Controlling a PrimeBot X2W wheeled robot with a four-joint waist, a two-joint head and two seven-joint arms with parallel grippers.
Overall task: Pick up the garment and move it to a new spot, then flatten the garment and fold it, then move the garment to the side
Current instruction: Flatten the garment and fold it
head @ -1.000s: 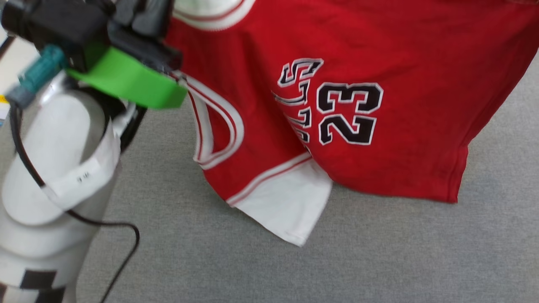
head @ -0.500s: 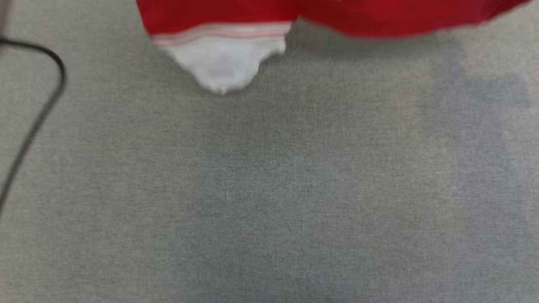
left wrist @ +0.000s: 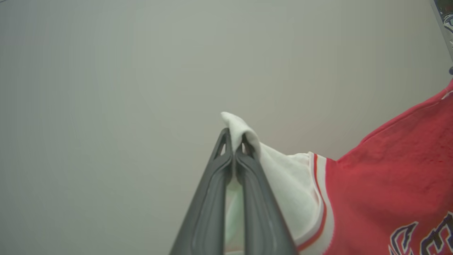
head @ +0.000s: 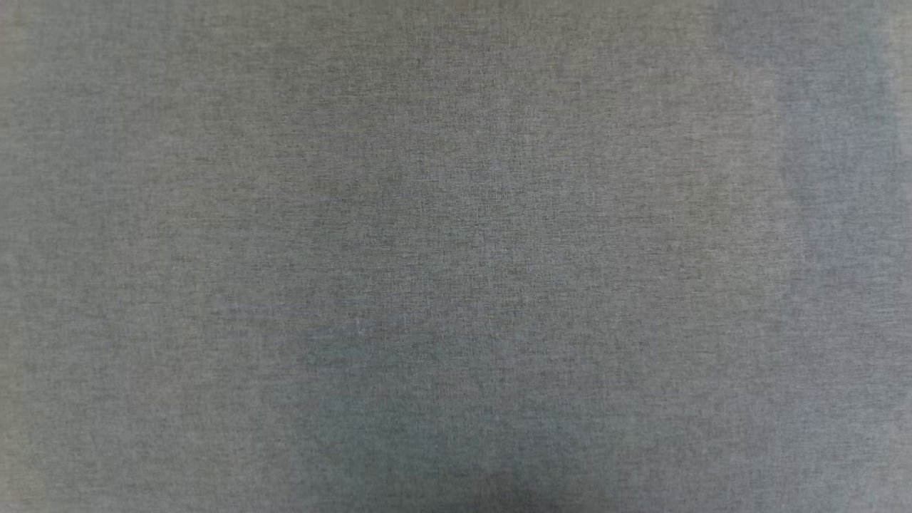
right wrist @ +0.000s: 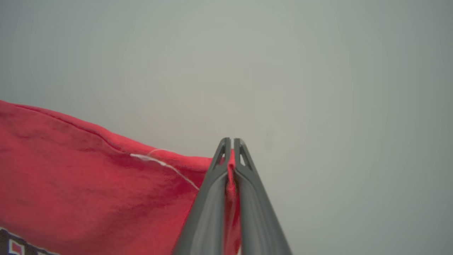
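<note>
Left wrist view shows our left gripper [left wrist: 234, 136] clamping the white sleeve of the red jersey garment [left wrist: 389, 184], our right gripper [right wrist: 231, 141] pinching its red edge.

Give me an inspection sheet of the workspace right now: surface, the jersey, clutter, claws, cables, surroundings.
Surface: grey surface, woven-looking, flat.
Job's things: red garment held by both claws; white sleeve with striped trim; black lettering partly in view.
Clutter: nothing seen.
Claws: left claw shut on the white sleeve's tip; right claw shut on a red edge.
Cables: nothing seen.
Surroundings: pale blank background behind both claws; dark object at the left wrist view's top right corner, too little to identify.
</note>
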